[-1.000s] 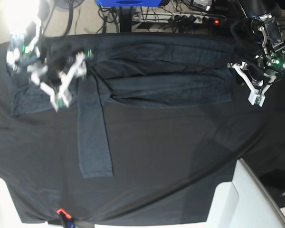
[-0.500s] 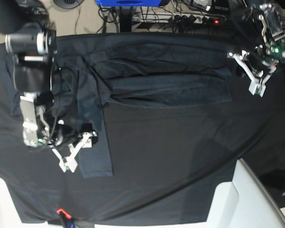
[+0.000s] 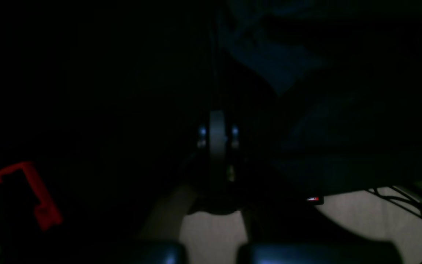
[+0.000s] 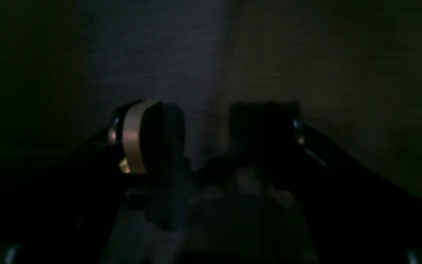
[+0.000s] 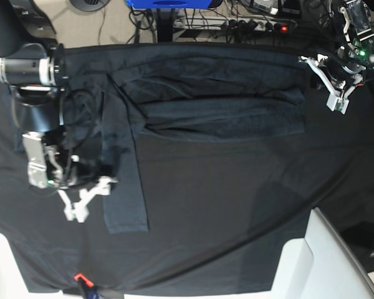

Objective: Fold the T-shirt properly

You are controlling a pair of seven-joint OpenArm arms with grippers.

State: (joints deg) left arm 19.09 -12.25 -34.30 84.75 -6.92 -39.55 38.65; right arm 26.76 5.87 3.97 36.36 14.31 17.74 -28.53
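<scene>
The T-shirt (image 5: 218,99), dark blue-grey, lies folded in a long band across the far half of the table. One narrow strip of it (image 5: 124,187) runs toward the near edge on the left. My right gripper (image 5: 87,198) hovers open beside that strip's left edge, low over the cloth. In the right wrist view the right gripper (image 4: 203,135) has its jaws wide apart and empty, with the T-shirt (image 4: 167,66) edge running between them. My left gripper (image 5: 338,103) is shut and empty, just past the shirt's far right corner. The left wrist view is nearly black; the left gripper (image 3: 217,135) fingers are pressed together.
A black tablecloth (image 5: 224,205) covers the table. A white object (image 5: 324,261) juts in at the near right, another white surface (image 5: 0,268) at the near left. A small red clip (image 5: 80,277) sits at the near edge. Cables and a power strip (image 5: 262,25) lie behind the table.
My right arm has swung from the shirt's far left corner down to beside the strip's lower part, jaws staying open. The left gripper has shifted slightly toward the far right corner.
</scene>
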